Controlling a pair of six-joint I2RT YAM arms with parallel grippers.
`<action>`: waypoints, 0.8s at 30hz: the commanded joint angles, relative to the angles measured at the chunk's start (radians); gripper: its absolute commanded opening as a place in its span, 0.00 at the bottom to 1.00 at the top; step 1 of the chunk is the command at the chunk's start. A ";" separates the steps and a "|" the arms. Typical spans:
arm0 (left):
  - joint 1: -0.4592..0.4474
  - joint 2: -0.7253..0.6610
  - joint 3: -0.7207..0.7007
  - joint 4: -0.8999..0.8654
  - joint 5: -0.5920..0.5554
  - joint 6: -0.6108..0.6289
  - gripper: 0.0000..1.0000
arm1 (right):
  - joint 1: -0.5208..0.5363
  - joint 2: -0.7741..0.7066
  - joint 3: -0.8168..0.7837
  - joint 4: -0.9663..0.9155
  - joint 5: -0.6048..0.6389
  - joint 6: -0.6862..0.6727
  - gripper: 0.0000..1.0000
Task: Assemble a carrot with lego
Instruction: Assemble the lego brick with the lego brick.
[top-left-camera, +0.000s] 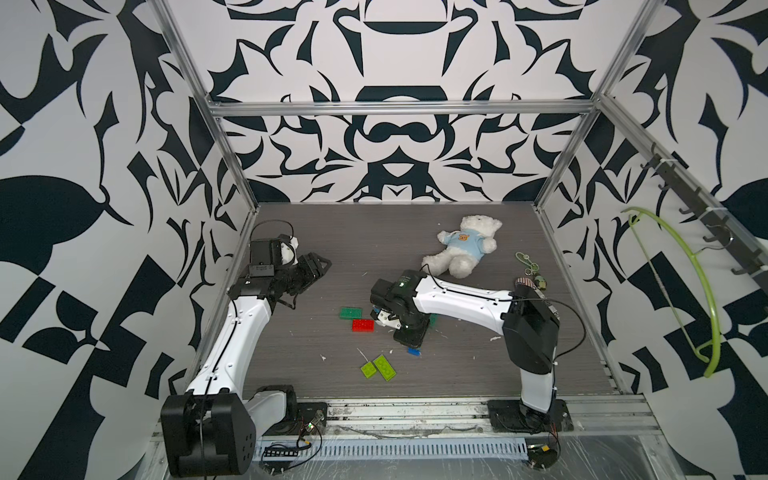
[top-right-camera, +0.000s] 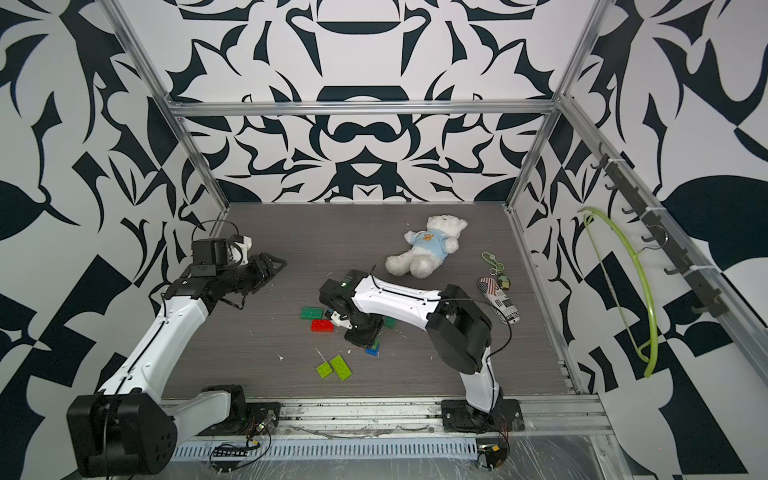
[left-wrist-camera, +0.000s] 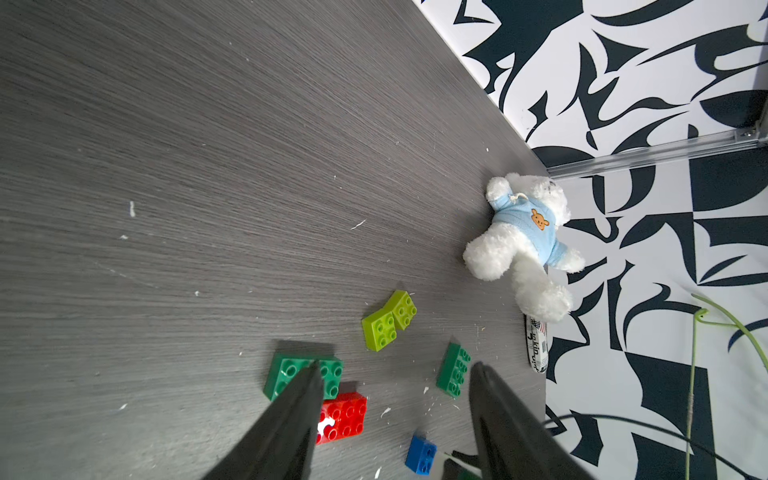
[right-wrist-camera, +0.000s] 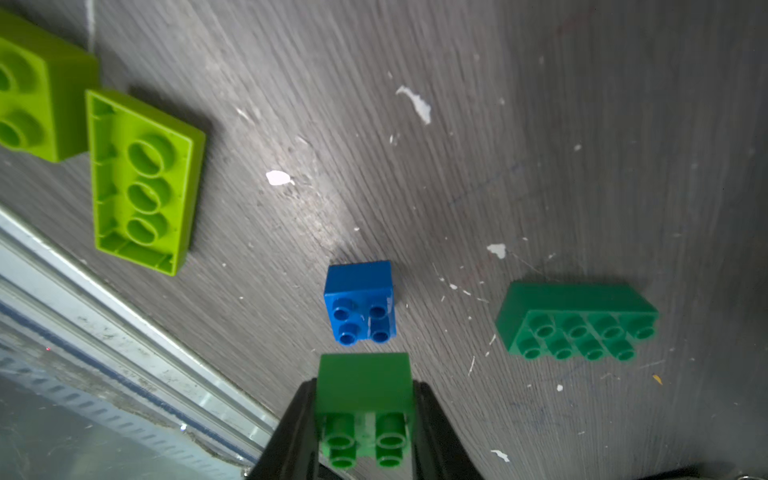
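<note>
**Right end effector grips a green brick beside the blue one; left end effector open**

The right wrist view shows what the top views hide. The right end effector is closed on a square green brick, with one finger on each side and the studs facing the camera. Just past it on the desk sits the blue brick, close to the held brick with a narrow gap between them. A dark green oblong brick lies to one side. On the other side an oblong lime brick lies hollow side up, just beside a square lime brick.

In both top views the right arm covers its own fingers and the held brick. The blue brick shows just in front of it.

Only the top views give the layout. The loose bricks lie mid-desk toward the front, and a second dark green brick touches the red brick just left of the right wrist. The teddy bear lies farther back. The left end effector hangs over the desk's left side near the back, well apart from the bricks.

The left wrist view settles the left end effector's state: its fingers stand apart with nothing between them.
</note>
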 joint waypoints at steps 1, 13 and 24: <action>0.002 -0.015 0.020 -0.024 0.015 0.027 0.63 | 0.000 0.006 0.053 -0.042 -0.008 -0.046 0.24; 0.003 -0.020 0.006 -0.016 0.039 0.038 0.63 | 0.000 0.072 0.074 -0.068 0.001 -0.057 0.24; 0.002 -0.019 0.003 -0.015 0.044 0.041 0.63 | -0.001 0.064 0.048 -0.048 -0.015 -0.054 0.24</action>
